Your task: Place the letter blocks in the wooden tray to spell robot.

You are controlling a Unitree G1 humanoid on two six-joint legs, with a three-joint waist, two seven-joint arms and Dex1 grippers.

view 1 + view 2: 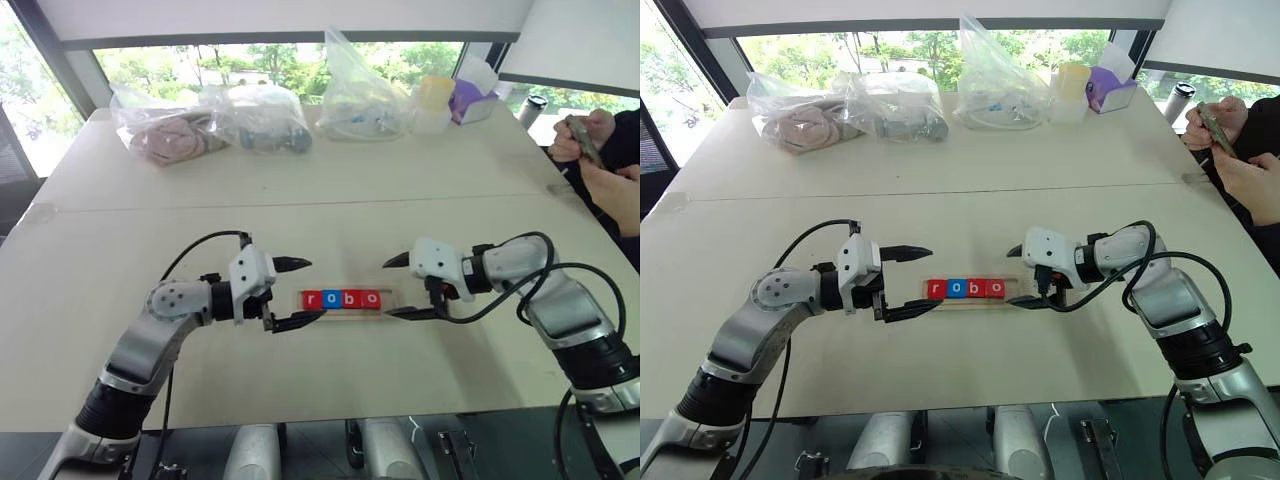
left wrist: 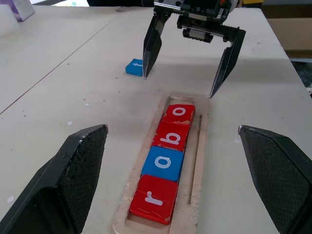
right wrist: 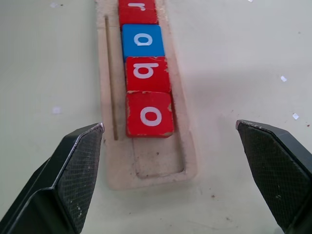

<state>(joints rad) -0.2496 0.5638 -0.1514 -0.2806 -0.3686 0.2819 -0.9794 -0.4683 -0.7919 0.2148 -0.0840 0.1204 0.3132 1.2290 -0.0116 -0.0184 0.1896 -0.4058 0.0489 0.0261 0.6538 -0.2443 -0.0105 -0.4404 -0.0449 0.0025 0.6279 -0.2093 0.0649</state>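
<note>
The wooden tray (image 3: 161, 168) lies on the table between my two grippers. It holds several letter blocks in a row: a red r (image 2: 152, 199), a blue o (image 2: 163, 163), a red b (image 2: 171, 135) and a red o (image 3: 149, 114). The slot at the tray's right end is bare. Another blue block (image 2: 133, 66) lies on the table beside one finger of my right gripper (image 1: 390, 288). That gripper is open and hovers over the tray's right end. My left gripper (image 1: 311, 290) is open at the tray's left end. Neither holds anything.
Several clear plastic bags (image 1: 260, 115) with things inside sit along the table's far edge, next to a pale cup (image 1: 433, 100) and a purple box (image 1: 470, 100). A person's hands (image 1: 600, 150), holding a small object, show at the right edge.
</note>
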